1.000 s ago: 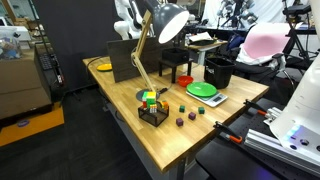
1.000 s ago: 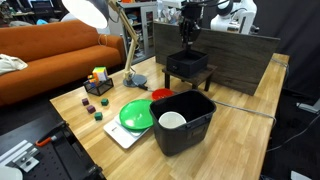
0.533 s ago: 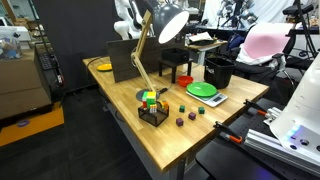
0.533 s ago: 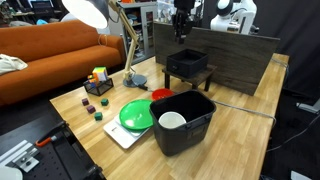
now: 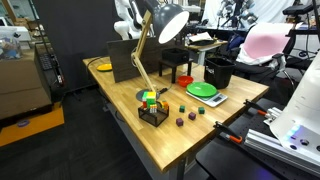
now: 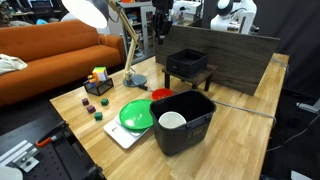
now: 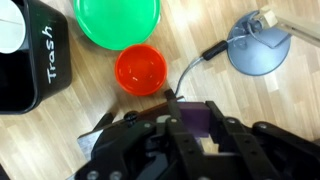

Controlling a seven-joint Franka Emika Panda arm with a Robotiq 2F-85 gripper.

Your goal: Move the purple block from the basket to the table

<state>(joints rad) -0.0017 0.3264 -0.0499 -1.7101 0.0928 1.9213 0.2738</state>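
In the wrist view the gripper (image 7: 188, 135) has its jaws closed on the purple block (image 7: 193, 120), which sits between the two dark fingers with only its top face showing. The block is held in the air, clear of the basket (image 6: 187, 68) and not touching the table (image 7: 265, 105).

Beneath the gripper in that view lie bare light wood and a red bowl (image 7: 141, 68). A green plate (image 7: 118, 20) lies beyond the bowl. A black bin marked "Trash" (image 7: 30, 60) is at the left edge. The grey lamp base (image 7: 258, 45) is at the upper right, with its cable (image 7: 195, 62) running toward the gripper.

In an exterior view the gripper (image 6: 160, 33) hangs high above the tabletop, beside the square black basket and apart from it, on the lamp's side. The block is too small to make out there. The basket stands on a small dark stand in front of a dark board (image 6: 235, 60). Nearer the camera are the red bowl (image 6: 162, 95), the green plate (image 6: 135, 113) and the black bin (image 6: 182, 125) with a white cup (image 6: 172, 120) inside. The desk lamp (image 6: 92, 12) leans over a small black holder of coloured blocks (image 6: 97, 84). A few loose small blocks (image 6: 98, 113) lie near the holder.
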